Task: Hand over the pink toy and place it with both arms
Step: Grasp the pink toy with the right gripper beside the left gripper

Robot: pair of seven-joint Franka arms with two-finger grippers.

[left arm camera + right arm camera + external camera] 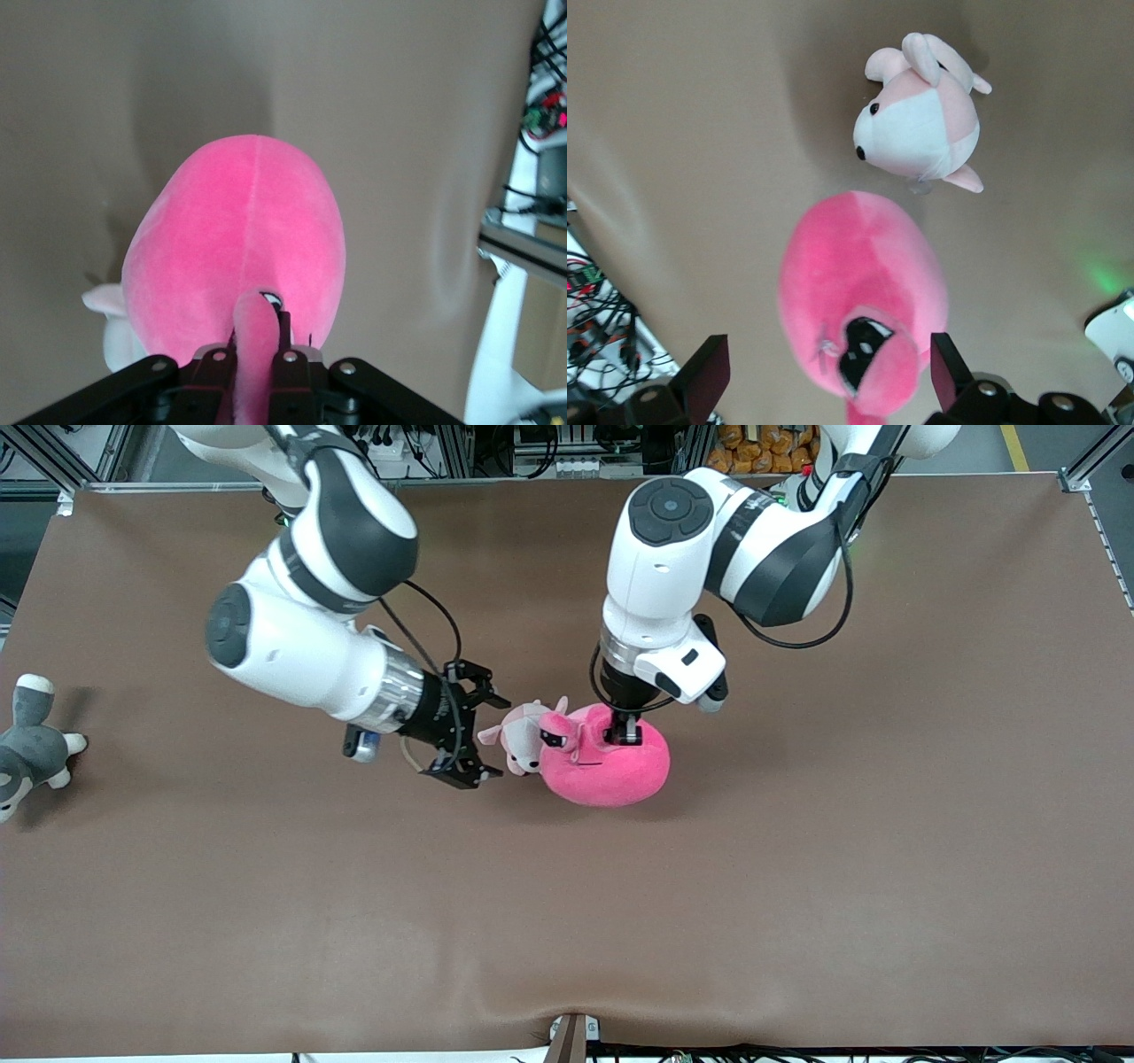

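Note:
The pink toy is a big round hot-pink plush near the table's middle. My left gripper comes down from above and is shut on a pink protrusion at the toy's top. The left wrist view shows the fingers pinching that protrusion, with the toy's body hanging below over the table. My right gripper is open, level with the toy on the side toward the right arm's end. In the right wrist view the toy's face sits between the wide-open fingers, which do not touch it.
A small pale pink-and-white puppy plush lies on the table between my right gripper and the pink toy; it also shows in the right wrist view. A grey-and-white plush animal lies at the right arm's end of the brown table.

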